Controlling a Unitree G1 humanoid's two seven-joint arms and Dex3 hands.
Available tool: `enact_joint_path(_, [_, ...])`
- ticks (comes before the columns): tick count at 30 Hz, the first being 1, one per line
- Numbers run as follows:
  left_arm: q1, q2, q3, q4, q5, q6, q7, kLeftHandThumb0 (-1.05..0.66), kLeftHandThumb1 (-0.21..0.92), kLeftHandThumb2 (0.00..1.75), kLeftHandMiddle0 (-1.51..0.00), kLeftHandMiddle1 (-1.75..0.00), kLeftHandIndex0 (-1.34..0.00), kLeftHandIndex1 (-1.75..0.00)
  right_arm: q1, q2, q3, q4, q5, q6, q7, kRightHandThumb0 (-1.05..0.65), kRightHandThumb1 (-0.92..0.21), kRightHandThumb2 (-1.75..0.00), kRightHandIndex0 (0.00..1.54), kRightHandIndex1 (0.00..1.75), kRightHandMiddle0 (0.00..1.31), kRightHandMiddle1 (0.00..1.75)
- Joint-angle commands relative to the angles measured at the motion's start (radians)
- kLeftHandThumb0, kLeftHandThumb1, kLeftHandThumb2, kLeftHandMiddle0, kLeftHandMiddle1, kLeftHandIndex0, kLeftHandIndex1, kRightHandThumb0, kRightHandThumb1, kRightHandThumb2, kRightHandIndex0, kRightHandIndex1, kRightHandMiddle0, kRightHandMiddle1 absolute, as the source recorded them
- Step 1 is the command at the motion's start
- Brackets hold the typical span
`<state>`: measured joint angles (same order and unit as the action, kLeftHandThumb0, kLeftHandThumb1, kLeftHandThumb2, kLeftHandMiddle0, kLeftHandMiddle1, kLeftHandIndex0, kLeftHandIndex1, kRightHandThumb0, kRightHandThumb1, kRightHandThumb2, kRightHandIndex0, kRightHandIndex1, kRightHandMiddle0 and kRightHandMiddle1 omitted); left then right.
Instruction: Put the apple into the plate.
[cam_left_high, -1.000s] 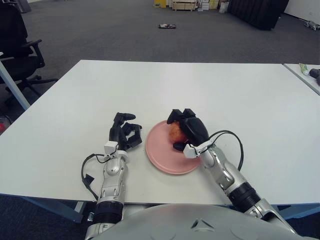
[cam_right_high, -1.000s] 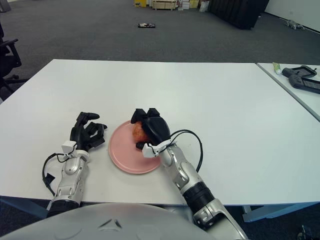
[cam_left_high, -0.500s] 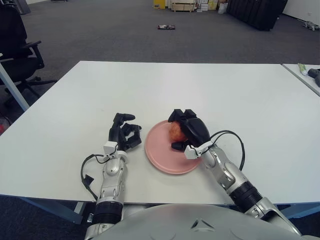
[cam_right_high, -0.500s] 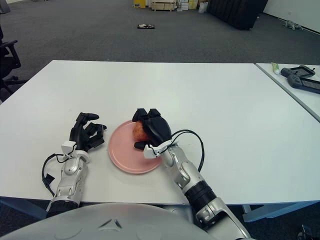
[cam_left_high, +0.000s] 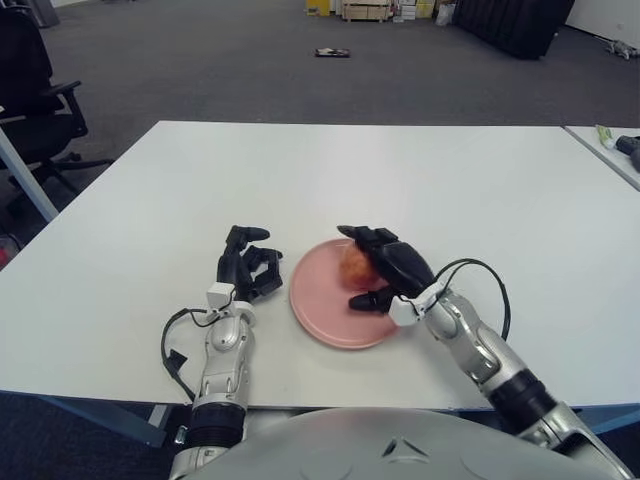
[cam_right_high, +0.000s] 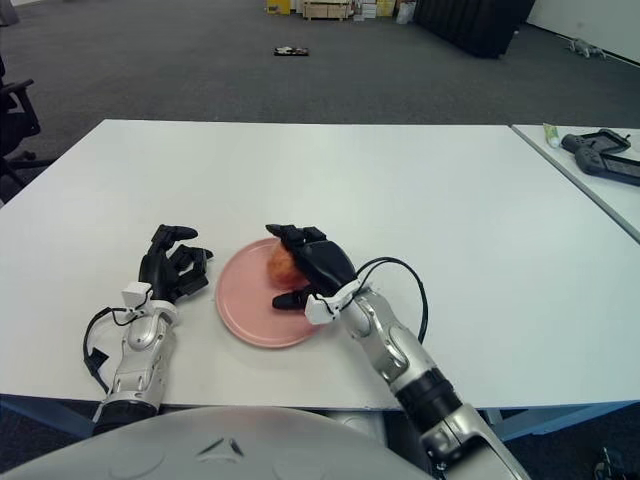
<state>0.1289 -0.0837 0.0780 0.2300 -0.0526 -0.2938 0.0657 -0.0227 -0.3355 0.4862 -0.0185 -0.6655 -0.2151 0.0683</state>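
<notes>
The white counter (cam_left_high: 400, 180) fills most of the view, its near edge running just above the robot's chest and its far edge meeting grey carpet. A second white counter (cam_right_high: 600, 190) shows at the right, apart from the first by a narrow gap, with a dark handheld device (cam_right_high: 598, 158) lying on it.

A pink plate (cam_left_high: 325, 310) sits on the counter close to the near edge, about midway between the left and right edges. On it, toward its far side, rests the apple (cam_left_high: 354, 266), reddish with a paler patch.

The right robot hand (cam_left_high: 385, 268) reaches over the plate from the near right corner's direction, its silver forearm outside the plate's right rim. Its black fingers (cam_right_high: 290, 236) are spread, stretched out over the top and far side of the apple, while the thumb lies low on the plate's near side of the fruit. Whether the fingers touch the apple cannot be told; they are loosened around it rather than clamped.

The left robot hand (cam_left_high: 246, 264) lies on the counter just beside the plate's left rim, closer to the near edge than to the left one, fingers loosely curled and holding nothing.
</notes>
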Motion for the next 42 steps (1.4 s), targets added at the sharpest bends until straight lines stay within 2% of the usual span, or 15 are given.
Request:
enact_joint_path(1, [0.015, -0.002, 0.001, 0.022, 0.002, 0.038, 0.008, -0.01, 0.42, 1.1, -0.67, -1.42, -0.38, -1.75, 0.027, -0.028, -0.021, -0.039, 0.04, 0.033, 0.08, -1.04, -0.83, -0.26, 0.0, 0.0, 0.0, 0.0])
enact_joint_path(5, [0.014, -0.001, 0.001, 0.022, 0.003, 0.04, 0.007, -0.01, 0.41, 1.11, -0.67, -1.42, -0.39, -1.75, 0.044, -0.034, -0.042, -0.079, 0.062, 0.037, 0.106, -1.05, -0.82, -0.24, 0.0, 0.0, 0.0, 0.0])
enact_joint_path(12, [0.016, 0.002, 0.0, 0.02, 0.006, 0.04, 0.006, -0.01, 0.41, 1.12, -0.66, -1.43, -0.39, -1.75, 0.079, -0.033, -0.084, -0.117, 0.102, 0.007, 0.093, -1.05, -0.82, -0.22, 0.0, 0.0, 0.0, 0.0])
enact_joint_path(18, [0.012, 0.002, 0.0, 0.032, 0.011, 0.026, 0.009, -0.01, 0.39, 1.15, -0.66, -1.47, -0.39, -1.75, 0.136, -0.024, -0.148, -0.175, 0.226, -0.008, 0.106, -1.05, -0.83, -0.21, 0.0, 0.0, 0.0, 0.0])
enact_joint_path(24, [0.008, 0.002, 0.001, 0.038, 0.015, 0.017, 0.012, -0.01, 0.38, 1.16, -0.68, -1.46, -0.39, -1.75, 0.174, 0.012, -0.209, -0.202, 0.362, -0.04, 0.099, -1.05, -0.86, -0.22, 0.0, 0.0, 0.0, 0.0])
enact_joint_path(26, [0.007, 0.002, 0.001, 0.041, 0.015, 0.012, 0.011, -0.01, 0.38, 1.17, -0.68, -1.46, -0.4, -1.75, 0.19, 0.026, -0.234, -0.195, 0.416, -0.068, 0.094, -1.05, -0.88, -0.22, 0.0, 0.0, 0.0, 0.0])
enact_joint_path(29, [0.006, 0.002, 0.003, 0.044, 0.014, 0.009, 0.008, -0.01, 0.37, 1.17, -0.68, -1.45, -0.4, -1.75, 0.202, 0.043, -0.267, -0.15, 0.444, -0.151, 0.054, -1.05, -0.91, -0.26, 0.0, 0.0, 0.0, 0.0])
enact_joint_path(34, [0.008, 0.002, 0.004, 0.041, 0.01, 0.011, 0.005, -0.01, 0.39, 1.14, -0.67, -1.44, -0.4, -1.75, 0.182, 0.093, -0.33, 0.002, 0.494, -0.343, -0.023, -1.05, -0.92, -0.39, 0.0, 0.0, 0.0, 0.0])
enact_joint_path(36, [0.008, 0.003, 0.004, 0.04, 0.01, 0.013, 0.005, -0.01, 0.39, 1.14, -0.67, -1.43, -0.4, -1.75, 0.177, 0.107, -0.339, 0.028, 0.513, -0.374, -0.026, -1.05, -0.92, -0.44, 0.0, 0.0, 0.0, 0.0])
enact_joint_path(42, [0.009, 0.001, 0.004, 0.037, 0.007, 0.014, 0.004, -0.01, 0.42, 1.1, -0.67, -1.41, -0.39, -1.75, 0.168, 0.156, -0.399, 0.097, 0.656, -0.41, -0.012, -1.05, -0.92, -0.58, 0.01, 0.0, 0.01, 0.01])
